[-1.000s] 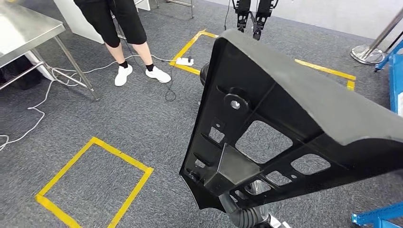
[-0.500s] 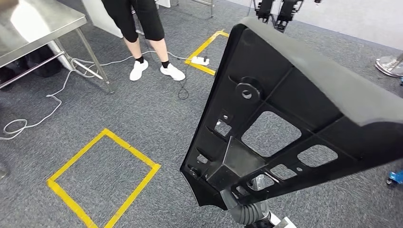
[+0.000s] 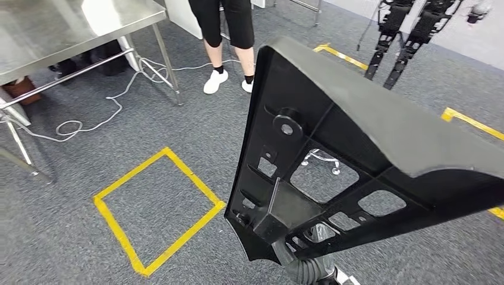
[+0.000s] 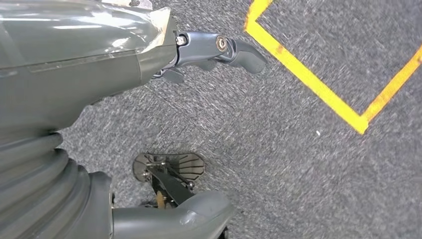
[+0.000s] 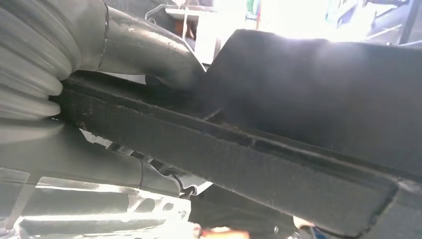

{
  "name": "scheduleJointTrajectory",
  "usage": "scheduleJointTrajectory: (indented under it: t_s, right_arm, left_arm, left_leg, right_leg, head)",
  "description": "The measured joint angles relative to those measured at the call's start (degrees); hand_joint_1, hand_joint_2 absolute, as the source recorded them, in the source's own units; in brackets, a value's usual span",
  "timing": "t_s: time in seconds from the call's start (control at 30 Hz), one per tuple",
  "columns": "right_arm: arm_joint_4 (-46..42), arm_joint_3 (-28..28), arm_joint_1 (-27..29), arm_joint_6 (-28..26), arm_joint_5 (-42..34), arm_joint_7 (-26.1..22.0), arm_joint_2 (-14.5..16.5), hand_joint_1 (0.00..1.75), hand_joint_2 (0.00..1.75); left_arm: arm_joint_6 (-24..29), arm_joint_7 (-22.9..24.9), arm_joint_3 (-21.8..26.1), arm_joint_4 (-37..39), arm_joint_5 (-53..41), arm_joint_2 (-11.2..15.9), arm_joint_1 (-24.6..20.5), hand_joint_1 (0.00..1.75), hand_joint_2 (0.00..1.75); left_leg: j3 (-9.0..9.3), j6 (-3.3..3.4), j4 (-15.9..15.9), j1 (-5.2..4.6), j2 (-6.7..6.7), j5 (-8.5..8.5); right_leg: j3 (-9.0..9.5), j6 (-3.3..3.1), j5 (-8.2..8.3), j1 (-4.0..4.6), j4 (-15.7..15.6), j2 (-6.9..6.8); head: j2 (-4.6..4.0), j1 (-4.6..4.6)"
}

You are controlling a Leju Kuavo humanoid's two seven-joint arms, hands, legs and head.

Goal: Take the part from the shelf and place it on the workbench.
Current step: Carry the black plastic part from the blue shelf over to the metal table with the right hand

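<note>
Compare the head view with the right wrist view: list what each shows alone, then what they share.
Head view alone: the steel workbench, a yellow tape square on grey carpet, and a person's legs.
Right wrist view alone: a close view of the right hand gripping the part's edge, thumb on top.
Shared: the right hand, and the large black part, seen as a ribbed, cut-out panel from the head and close-up edge-on from the wrist.

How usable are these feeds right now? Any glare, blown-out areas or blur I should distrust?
Head view: sharp, evenly lit, with bright glare on the steel workbench; the black part blocks much of the floor. Left wrist view: clear, the left hand crisp over carpet. Right wrist view: background blown out white, the part's edge under the right hand dark and soft.
</note>
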Motion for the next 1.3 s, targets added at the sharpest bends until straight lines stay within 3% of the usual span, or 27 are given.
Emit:
scheduleJointTrajectory:
  t_s: [0.07,0.1,0.17,0.23,0.3,0.33,0.37,0.43,0.5,0.53,0.6,0.67,0.73,0.77,0.8,0.83,0.87,0.93,0.97,1.03,1.1,1.17,1.23,1.3]
  right_arm:
    - [-0.04,-0.07,-0.29,0.53,0.26,0.72,0.61,1.75,1.75]
    - [-0.04,-0.13,-0.54,0.82,0.33,1.02,0.99,1.75,1.75]
    - [-0.04,-0.27,-0.98,1.47,0.38,1.38,1.72,1.75,1.75]
    - [-0.02,-0.4,-1.28,2.18,0.37,1.67,2.24,1.75,1.75]
    - [0.13,-0.5,-1.79,2.87,0.32,2.05,2.49,1.75,1.75]
    - [0.24,-0.56,-2.16,3.18,0.26,2.23,2.66,1.75,1.75]
    - [0.36,-0.62,-2.53,3.46,0.17,2.34,2.87,1.75,1.75]
    - [0.46,-0.8,-3.12,3.95,-0.03,2.42,3.27,1.75,1.75]
    - [0.57,-0.97,-3.69,4.38,-0.25,2.46,3.57,1.75,1.75]
    - [0.68,-1.03,-4.02,4.61,-0.33,2.48,3.73,1.75,1.75]
    - [0.91,-1.08,-4.65,4.98,-0.47,2.49,4.03,1.75,1.75]
    - [1.07,-1.13,-5.15,5.11,-0.63,2.47,4.18,1.75,1.75]
    - [1.31,-1.19,-5.42,5.19,-0.79,2.45,4.17,1.75,1.75]
    - [1.46,-1.22,-5.47,5.25,-0.85,2.44,4.13,1.75,1.75]
    - [1.64,-1.25,-5.48,5.33,-0.94,2.45,4.09,1.75,1.75]
    - [1.81,-1.26,-5.53,5.4,-1.06,2.45,4.07,1.75,1.75]
    - [1.96,-1.26,-5.62,5.47,-1.2,2.45,4.04,1.75,1.75]
    - [2.26,-1.25,-6.03,5.6,-1.52,2.46,4.03,1.75,1.75]
    - [2.38,-1.23,-6.3,5.68,-1.65,2.46,4.07,1.75,1.75]
    - [2.54,-1.23,-6.75,5.82,-1.81,2.53,4.14,1.75,1.75]
    - [2.55,-1.26,-7.17,5.89,-1.88,2.6,4.23,1.75,1.75]
    - [2.54,-1.31,-7.54,5.91,-1.96,2.66,4.38,1.75,1.75]
    - [2.55,-1.37,-7.59,5.92,-2.07,2.7,4.53,1.75,1.75]
    - [2.61,-1.4,-7.53,5.94,-2.14,2.73,4.56,1.75,1.75]
  left_arm:
    - [0.15,-0.01,0.01,0.42,0.05,0.01,-0.18,0.0,1.75]
    - [0.25,-0.01,0.01,0.69,0.1,0.0,-0.22,0.0,1.75]
    - [0.49,-0.01,0.03,1.11,0.27,-0.02,-0.5,0.0,1.75]
    - [0.73,-0.01,0.1,1.53,0.47,-0.02,-1.09,0.0,1.75]
    - [0.92,-0.01,0.17,2.08,0.6,-0.02,-1.59,0.0,1.75]
    - [0.98,-0.01,0.21,2.37,0.69,-0.03,-1.7,0.0,1.75]
    - [1.02,-0.01,0.28,2.58,0.77,-0.03,-1.74,0.0,1.75]
    - [1.09,-0.01,0.45,2.78,0.92,-0.02,-1.86,0.0,1.75]
    - [1.2,-0.01,0.63,2.82,0.97,-0.03,-2.21,0.0,1.75]
    - [1.31,-0.01,0.77,2.84,1.0,-0.04,-2.38,0.0,1.75]
    - [1.55,-0.01,1.16,2.94,1.03,-0.06,-2.48,0.0,1.75]
    - [1.76,-0.02,1.58,3.05,1.05,-0.13,-2.52,0.0,1.75]
    - [1.87,-0.02,1.83,3.13,1.05,-0.22,-2.69,0.0,1.75]
    - [1.92,-0.01,1.9,3.16,1.05,-0.25,-2.75,0.0,1.75]
    - [1.99,-0.01,1.94,3.21,1.05,-0.28,-2.77,0.0,1.75]
    - [2.05,-0.01,1.97,3.29,1.05,-0.32,-2.76,0.0,1.75]
    - [2.11,-0.01,2.0,3.39,1.04,-0.38,-2.74,0.0,1.75]
    - [2.2,-0.01,2.19,3.56,1.01,-0.5,-2.74,0.0,1.75]
    - [2.22,0.0,2.39,3.61,0.99,-0.54,-2.77,0.0,1.75]
    - [2.19,0.0,2.88,3.66,0.97,-0.56,-2.76,0.0,1.75]
    - [2.01,-0.01,3.21,3.68,0.89,-0.6,-2.57,0.0,1.75]
    - [1.86,-0.01,3.34,3.71,0.8,-0.64,-2.47,0.0,1.75]
    - [1.84,-0.01,3.37,3.71,0.79,-0.66,-2.69,0.0,1.75]
    - [1.84,-0.01,3.38,3.71,0.79,-0.66,-2.83,0.0,1.75]
  left_leg:
    - [-0.31,-0.53,0.13,0.18,-0.72,-0.05]
    - [-0.44,-0.79,0.41,0.29,-0.34,-0.25]
    - [-1.75,-1.45,3.37,0.41,2.26,-1.97]
    - [-5.08,-2.1,9.9,0.64,5.06,-4.98]
    - [-7.85,-2.49,14.79,0.95,5.78,-6.26]
    - [-7.95,-2.55,14.67,1.06,5.97,-5.51]
    - [-6.98,-2.48,12.58,1.13,6.25,-3.98]
    - [-3.31,-1.96,5.54,0.97,8.06,-0.69]
    - [-1.16,-1.3,1.2,0.49,9.64,0.41]
    - [-1.11,-1.03,0.8,0.23,9.7,0.17]
    - [-0.9,-0.42,0.15,0.25,8.49,0.41]
    - [-0.22,0.24,-0.86,0.55,7.3,0.99]
    - [0.05,0.69,-1.26,0.69,6.03,1.34]
    - [0.03,0.81,-1.22,0.7,5.31,1.4]
    - [0.02,0.83,-1.2,0.71,4.51,1.38]
    - [0.04,0.78,-1.15,0.74,3.7,1.34]
    - [0.09,0.69,-1.09,0.79,2.9,1.28]
    - [0.03,0.22,-0.67,0.89,1.41,1.01]
    - [-0.19,-0.17,-0.2,0.86,0.76,0.71]
    - [-0.77,-1.0,0.53,0.81,-0.21,0.24]
    - [-1.03,-1.61,0.72,1.16,-0.61,-0.01]
    - [-1.79,-2.02,2.66,1.54,1.65,-1.22]
    - [-4.78,-2.49,8.97,1.69,4.87,-4.5]
    - [-8.4,-2.95,15.81,1.77,5.89,-7.23]
  right_leg:
    - [0.21,-0.9,0.14,0.05,-0.06,-0.68]
    - [0.32,-1.22,0.19,-0.01,-0.12,-1.07]
    - [0.6,-1.87,0.21,-0.22,-0.28,-2.03]
    - [0.79,-2.32,-0.01,-0.04,-0.3,-3.22]
    - [0.96,-2.62,-0.24,0.11,-0.3,-4.49]
    - [1.08,-2.73,-0.37,0.15,-0.29,-5.09]
    - [1.25,-2.76,-0.49,0.17,-0.29,-5.6]
    - [1.66,-2.61,-0.78,0.32,-0.3,-6.58]
    - [1.92,-2.12,-1.11,0.64,-0.32,-7.47]
    - [2.02,-1.82,-1.24,0.72,-0.4,-7.94]
    - [2.27,-1.17,-1.5,0.79,-0.49,-8.59]
    - [1.49,-0.96,-2.88,0.86,1.82,-6.78]
    - [-1.81,-1.34,-5.87,0.6,8.64,-4.06]
    - [-3.92,-1.38,-7.17,0.44,12.5,-3.47]
    - [-5.56,-1.13,-7.73,0.28,15.16,-3.2]
    - [-6.3,-0.6,-7.33,0.09,15.82,-3.09]
    - [-5.95,0.12,-6.0,-0.14,14.23,-2.98]
    - [-3.27,1.53,-2.33,-0.84,6.82,-1.69]
    - [-2.0,1.67,-0.9,-1.07,3.55,-0.84]
    - [-0.9,0.93,0.19,-1.05,0.68,0.15]
    - [-0.7,-0.25,0.35,-0.89,0.63,-0.66]
    - [-0.43,-1.1,0.45,-1.0,0.47,-1.51]
    - [-0.24,-1.74,0.31,-0.93,0.4,-2.65]
    - [-0.17,-2.06,0.12,-0.74,0.42,-3.93]
  head:
    - [0.0,-0.04]
    - [0.0,-0.03]
    - [0.0,-0.41]
    - [0.0,-0.85]
    - [0.0,-0.87]
    - [0.0,-0.86]
    - [0.0,-0.87]
    - [0.0,-0.87]
    - [0.0,-0.8]
    - [0.0,-0.77]
    - [0.0,-0.79]
    - [0.0,-0.66]
    - [0.0,-0.4]
    - [0.0,-0.32]
    - [0.0,-0.27]
    - [0.0,-0.26]
    - [0.0,-0.26]
    - [0.0,-0.19]
    - [0.01,-0.16]
    - [0.01,-0.18]
    - [0.0,-0.29]
    - [0.0,-0.4]
    - [0.0,-0.58]
    - [0.0,-0.67]
